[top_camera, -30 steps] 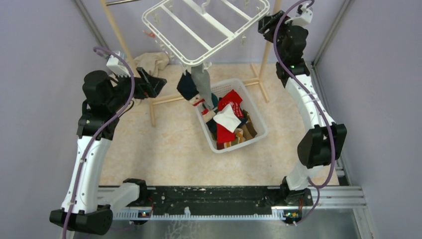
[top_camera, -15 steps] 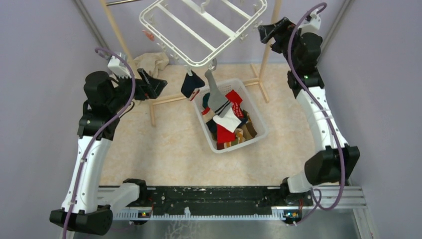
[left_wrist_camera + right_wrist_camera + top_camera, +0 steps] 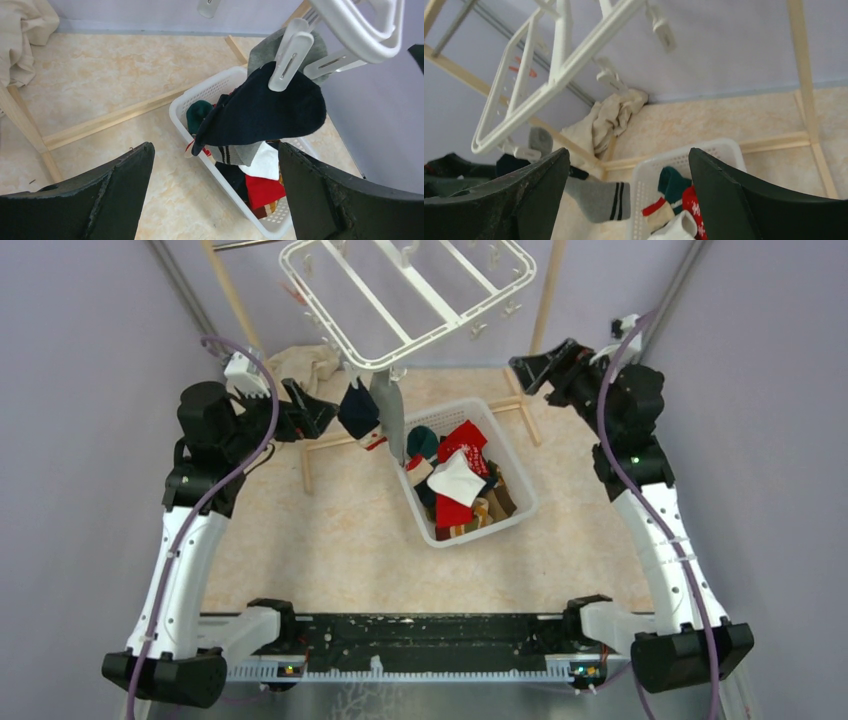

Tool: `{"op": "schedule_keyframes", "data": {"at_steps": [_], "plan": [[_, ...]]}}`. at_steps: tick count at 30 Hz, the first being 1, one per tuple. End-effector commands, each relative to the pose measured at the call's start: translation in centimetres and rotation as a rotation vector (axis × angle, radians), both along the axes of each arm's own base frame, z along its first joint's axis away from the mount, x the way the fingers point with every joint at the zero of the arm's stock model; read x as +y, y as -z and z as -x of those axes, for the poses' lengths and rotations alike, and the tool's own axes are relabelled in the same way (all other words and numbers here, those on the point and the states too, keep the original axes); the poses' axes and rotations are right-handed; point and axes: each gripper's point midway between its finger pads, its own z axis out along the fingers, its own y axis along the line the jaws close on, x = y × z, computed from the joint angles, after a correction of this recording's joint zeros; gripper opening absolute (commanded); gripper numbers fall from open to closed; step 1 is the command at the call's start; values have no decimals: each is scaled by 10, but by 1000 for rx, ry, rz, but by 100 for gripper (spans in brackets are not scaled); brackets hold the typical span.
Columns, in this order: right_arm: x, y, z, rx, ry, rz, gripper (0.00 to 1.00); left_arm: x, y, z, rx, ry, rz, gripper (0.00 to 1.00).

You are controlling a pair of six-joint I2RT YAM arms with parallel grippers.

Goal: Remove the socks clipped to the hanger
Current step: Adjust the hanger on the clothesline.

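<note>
The white hanger (image 3: 400, 290) hangs tilted at the top centre. A dark navy sock (image 3: 358, 410) and a grey sock with dark stripes (image 3: 388, 415) hang clipped at its near corner. My left gripper (image 3: 315, 410) is open and empty, just left of the navy sock. In the left wrist view the navy sock (image 3: 265, 112) hangs from a white clip (image 3: 290, 55) between and beyond the open jaws (image 3: 215, 170). My right gripper (image 3: 535, 370) is open and empty, right of the hanger. The right wrist view shows the hanger (image 3: 559, 65) and grey sock (image 3: 594, 197) past the gripper (image 3: 629, 185).
A white slatted basket (image 3: 487, 527) holding several loose socks stands on the floor below the hanger. Wooden poles (image 3: 545, 300) and a floor bar (image 3: 335, 442) frame the stand. A cream cloth (image 3: 305, 365) lies at the back left. Purple walls close both sides.
My right arm has moved away from the hanger's right edge toward the front. The hanger has swung, and the two hanging socks have swung left toward my left gripper.
</note>
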Motion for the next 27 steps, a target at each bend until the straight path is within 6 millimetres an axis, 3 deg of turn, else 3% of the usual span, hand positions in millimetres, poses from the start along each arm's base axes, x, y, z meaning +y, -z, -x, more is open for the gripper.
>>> {"op": "schedule_keyframes", "data": {"at_steps": [1,5,9,11,16,21,27], "plan": [[47,23,27,-2,-183,92,88,-2,2,-7,-13,12,4,99],[99,43,44,-53,-271,228,87,-2,3,-8,-12,15,3,99],[150,58,61,-127,-371,252,87,-1,1,-7,-15,10,1,99],[166,67,61,-154,-397,253,87,-1,2,-6,-13,9,-2,99],[200,85,44,-211,-451,277,91,0,1,-4,-13,10,-4,99],[238,85,18,-251,-515,284,93,1,-1,-2,-16,5,-4,99],[278,83,5,-284,-577,265,93,1,-4,0,-21,1,-4,99]]}}
